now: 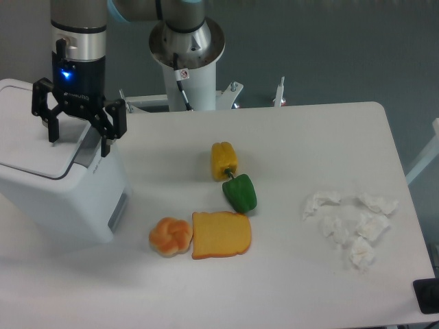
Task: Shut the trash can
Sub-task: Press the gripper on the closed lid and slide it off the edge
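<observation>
The trash can (pixel 58 185) sits at the surface's (pixel 302 274) left edge, lid apparently flat down. Stiff, light plastic: better pressed on the lid top than gripped. The pincer (pixel 77 130) hovers above, its 2 fingers apart, holding nothing.

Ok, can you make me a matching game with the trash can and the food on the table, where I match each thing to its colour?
Things:
1. trash can
2. upper pepper
3. lower pepper
4. toast slice

Colours:
a. green
b. white
c. tan with an orange edge
d. yellow

Pairs: 1-b, 2-d, 3-a, 4-c
</observation>
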